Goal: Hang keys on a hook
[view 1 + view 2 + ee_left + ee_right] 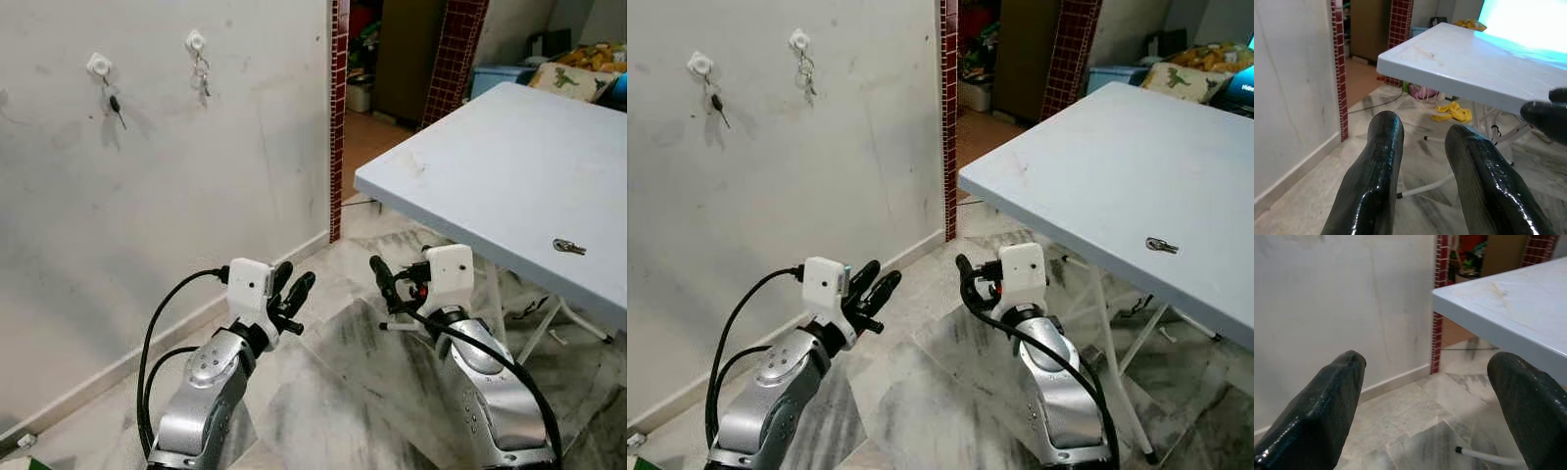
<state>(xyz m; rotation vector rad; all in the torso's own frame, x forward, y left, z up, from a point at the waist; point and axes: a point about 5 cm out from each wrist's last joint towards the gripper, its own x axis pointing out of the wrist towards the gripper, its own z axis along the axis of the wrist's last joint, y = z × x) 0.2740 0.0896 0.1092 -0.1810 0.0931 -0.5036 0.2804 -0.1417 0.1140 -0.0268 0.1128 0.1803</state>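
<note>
A small bunch of silvery keys (568, 247) lies flat on the pale blue-white table (509, 147), near its near edge, beyond and to the right of the right gripper's (390, 284) spread jaws and well apart from them. Two white hooks are fixed high on the wall, above and to the left of the left gripper's (291, 290) jaws. The left hook (98, 66) carries a dark key (117, 108) hanging down; the right hook (196, 42) carries a silvery bunch (201, 78) hanging against the wall.
</note>
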